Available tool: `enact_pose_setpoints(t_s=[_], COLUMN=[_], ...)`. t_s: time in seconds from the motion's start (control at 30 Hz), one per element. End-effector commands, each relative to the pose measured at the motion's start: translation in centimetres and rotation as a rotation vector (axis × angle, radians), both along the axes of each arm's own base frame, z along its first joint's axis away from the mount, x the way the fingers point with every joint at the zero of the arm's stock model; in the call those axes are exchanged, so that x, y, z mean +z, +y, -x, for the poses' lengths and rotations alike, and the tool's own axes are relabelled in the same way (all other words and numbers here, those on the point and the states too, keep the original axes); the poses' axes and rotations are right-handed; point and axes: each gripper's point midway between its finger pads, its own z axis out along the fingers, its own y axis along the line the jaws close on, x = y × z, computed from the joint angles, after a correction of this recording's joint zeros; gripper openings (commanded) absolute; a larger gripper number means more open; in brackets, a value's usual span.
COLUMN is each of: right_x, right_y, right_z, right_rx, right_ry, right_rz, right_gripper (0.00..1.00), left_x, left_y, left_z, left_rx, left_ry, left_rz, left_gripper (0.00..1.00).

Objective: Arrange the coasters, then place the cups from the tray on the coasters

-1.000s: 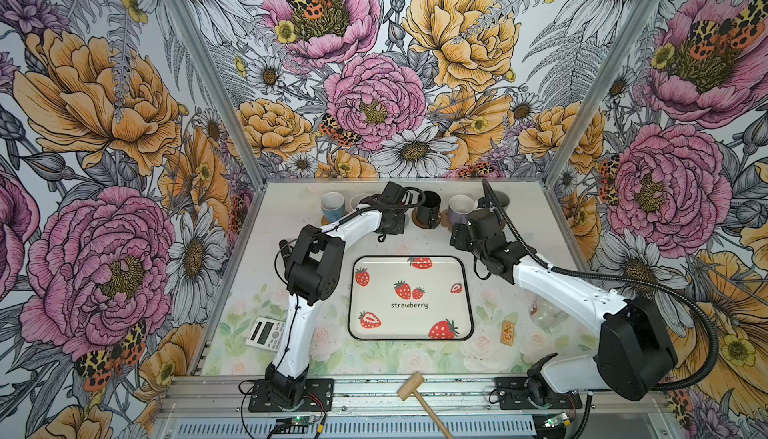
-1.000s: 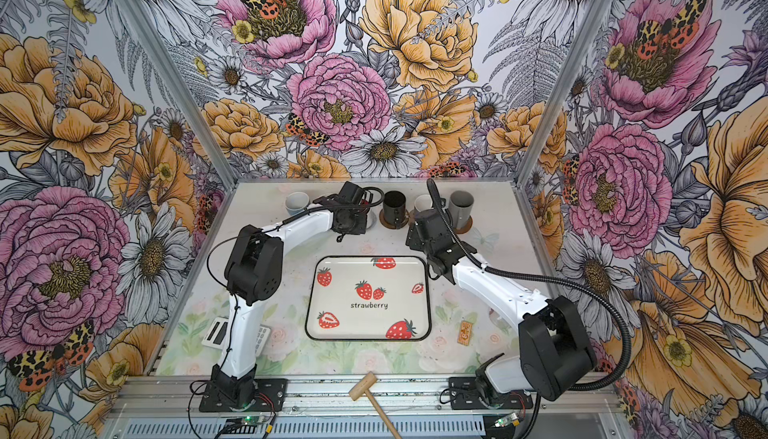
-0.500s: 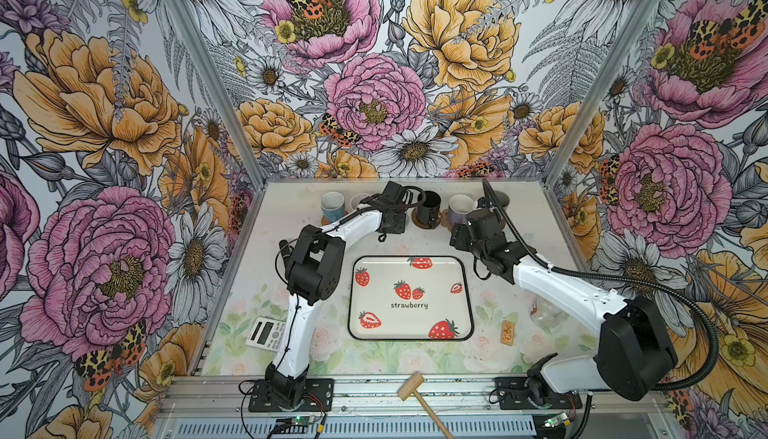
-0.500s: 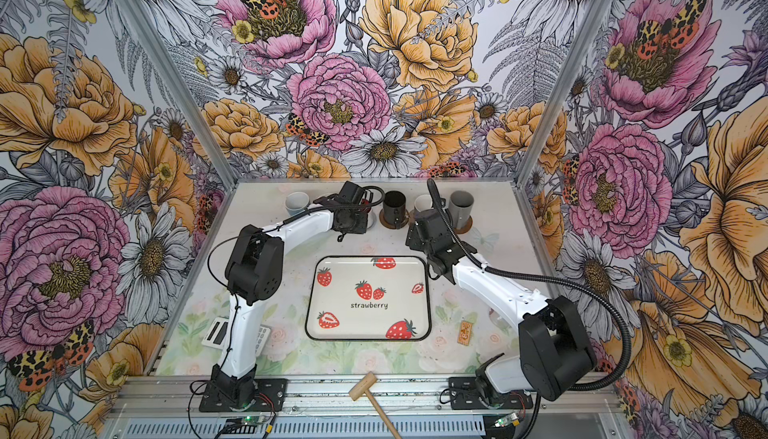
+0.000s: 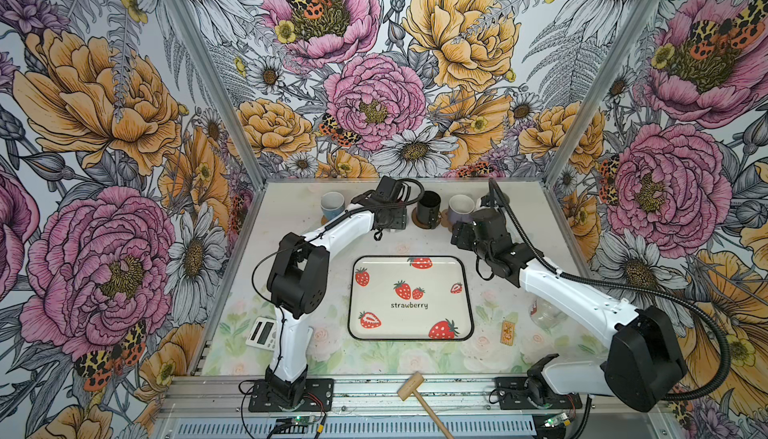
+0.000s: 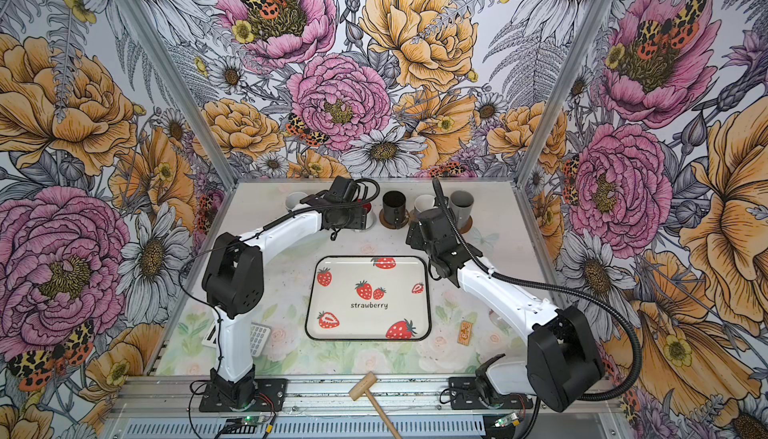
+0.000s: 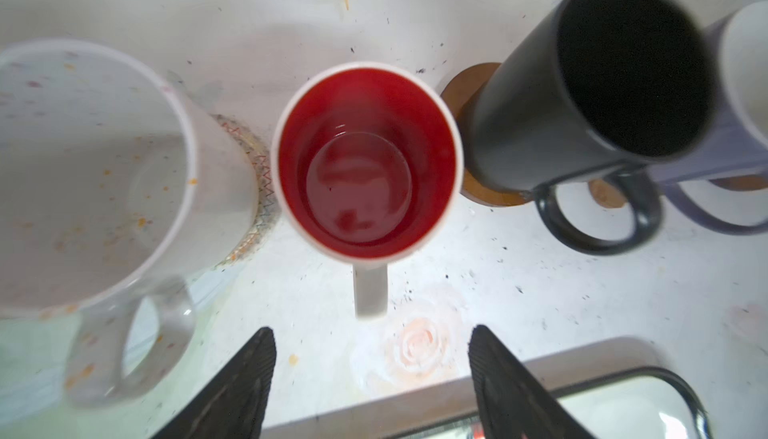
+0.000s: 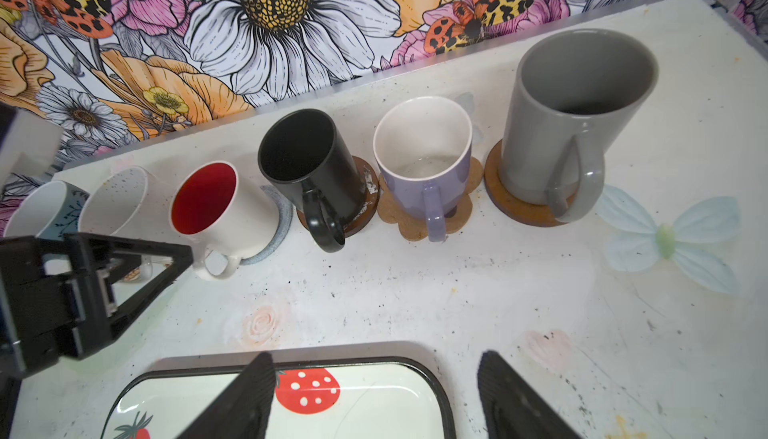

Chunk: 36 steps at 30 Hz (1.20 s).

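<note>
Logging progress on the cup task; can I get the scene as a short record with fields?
tray: empty
cups: six, upright, in a row at the back of the table
coasters: under the cups, edges showing
left gripper: open, empty, facing the red-lined cup's handle
right gripper: open, empty, between cups and tray

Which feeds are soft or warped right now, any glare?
Left wrist view: soft throughout, speckled mug and black mug splay outward, glare on the tray corner. Right wrist view: mugs sharp, red-lined mug leans from lens warp. Both top views: sharp, evenly lit.
</note>
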Motion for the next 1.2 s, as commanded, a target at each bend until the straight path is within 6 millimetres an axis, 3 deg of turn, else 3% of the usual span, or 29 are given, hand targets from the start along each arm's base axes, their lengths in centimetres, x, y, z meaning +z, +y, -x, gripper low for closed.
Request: enact_pose_setpoints(t_s=[0.0,0.17,0.27,0.5,0.63,0.83,1.03,1.17], right_x=[2.0,3.6,4.2,3.5,2.0,-0.6,-2.6,-4.2], right_y=[-1.0,-3.1,-5.3,-12.1,-15.1,-16.5,-16.6,-16.9], right_z=[0.7,2.5,3.6,6.1,6.9,6.2,4.7,3.6], right_rx=[-0.005,-0.024,-0.068,-0.254,-0.314,-0.308,-0.254,-0.229], right_ry=[-0.064,-0.131,-0.173,-0.219,-0.191,-0.216,-0.283,-0.269], right_rz=[-0.005,0.025,0.062,0.228,0.303,0.312,0.315,0.367], right_gripper=[0.82,0.93,0.99,1.0,1.0,1.0,1.0,1.0], left_x=[6.4,10.5,12.2,12.9,11.7,7.1,4.8,2.9], left_y=[1.8,6.7,10.6,20.0,24.3,27.1,30.2,29.7], left_z=[1.0,4.4,6.4,11.2,13.4,14.4,13.2,10.7], left_rx=[0.029,0.12,0.198,0.416,0.563,0.624,0.692,0.615], left_ry=[-0.16,-0.302,-0.401,-0.587,-0.684,-0.752,-0.834,-0.79], left_rz=[0.01,-0.011,-0.009,-0.035,-0.151,-0.202,-0.059,-0.083], left_gripper=[0.78,0.87,0.98,0.99,0.99,0.99,0.99,0.99])
